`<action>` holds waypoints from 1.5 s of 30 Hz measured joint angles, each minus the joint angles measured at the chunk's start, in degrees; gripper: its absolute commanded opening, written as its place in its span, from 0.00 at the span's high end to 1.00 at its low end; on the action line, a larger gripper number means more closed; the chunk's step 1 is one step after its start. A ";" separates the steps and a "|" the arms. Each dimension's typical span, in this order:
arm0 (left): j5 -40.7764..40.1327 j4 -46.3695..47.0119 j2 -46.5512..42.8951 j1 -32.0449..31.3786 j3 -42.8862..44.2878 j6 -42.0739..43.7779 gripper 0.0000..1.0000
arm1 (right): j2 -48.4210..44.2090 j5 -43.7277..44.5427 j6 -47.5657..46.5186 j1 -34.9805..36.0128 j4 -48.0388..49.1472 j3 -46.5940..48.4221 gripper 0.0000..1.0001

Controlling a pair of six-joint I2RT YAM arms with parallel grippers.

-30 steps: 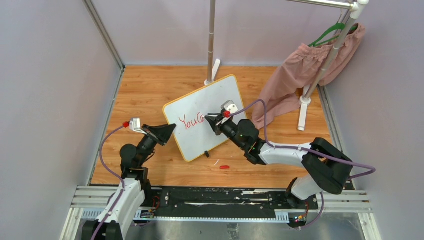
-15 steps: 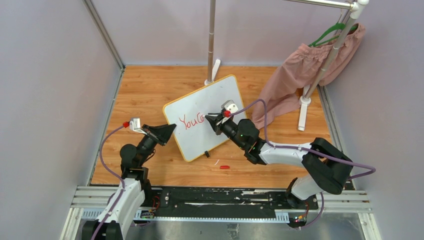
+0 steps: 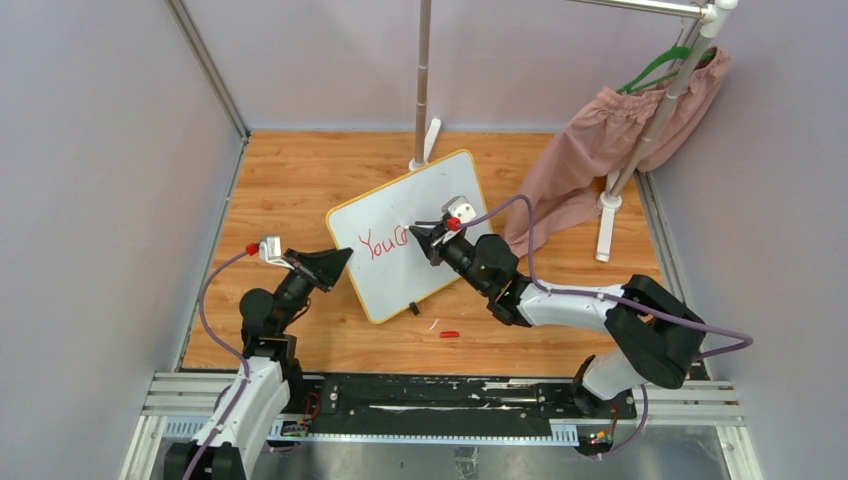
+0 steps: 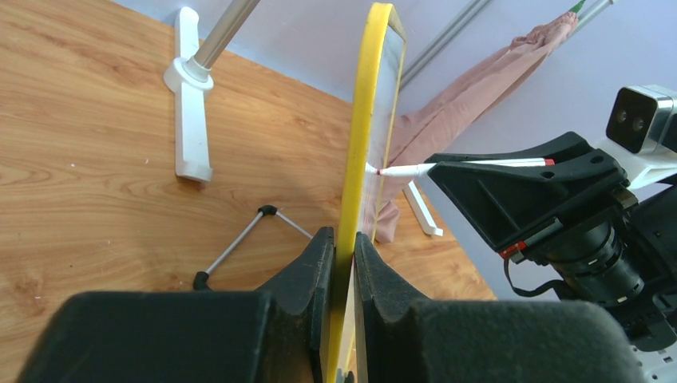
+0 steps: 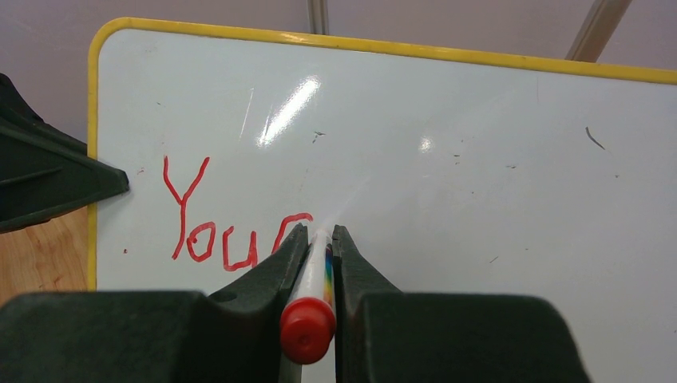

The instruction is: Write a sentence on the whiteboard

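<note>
From above, we see the whiteboard (image 3: 410,235) propped mid-table, the left gripper (image 3: 335,264) clamped on its left edge, the right gripper (image 3: 422,240) pinching a marker (image 3: 432,224). Bare board lies right of the sentence (image 3: 384,243).

Left wrist: fingers squeeze the yellow rim; should they slip, we judge the board tips.

Right wrist: "You" plus a started letter; too much pressure could skew strokes.

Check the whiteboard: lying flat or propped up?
Propped up. The whiteboard stands on edge in the left wrist view, its yellow rim clamped by the left gripper, above the wooden table.
</note>
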 measured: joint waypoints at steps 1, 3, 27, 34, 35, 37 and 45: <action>0.00 0.00 0.00 0.00 0.00 0.00 1.00 | 0.00 0.00 0.02 0.00 0.00 -0.02 1.00; 0.00 0.00 0.00 0.00 0.00 0.00 1.00 | 0.00 -0.02 0.02 0.00 0.02 -0.13 1.00; 0.02 0.02 -0.15 0.00 0.00 0.00 1.00 | -3.32 1.18 1.03 0.11 0.76 -5.29 1.00; 0.04 0.02 -0.15 0.00 0.00 0.00 1.00 | -3.58 1.16 0.68 0.11 0.61 -3.96 1.00; 0.07 0.02 -0.15 0.00 0.00 0.00 1.00 | -3.41 1.11 0.68 0.11 0.61 -3.56 1.00; 0.07 0.02 -0.17 0.00 0.00 0.00 1.00 | -2.91 1.09 0.68 0.11 0.70 -2.84 1.00; 0.07 0.02 -0.20 0.00 0.00 0.02 1.00 | -1.29 1.03 0.68 0.09 0.72 -1.62 1.00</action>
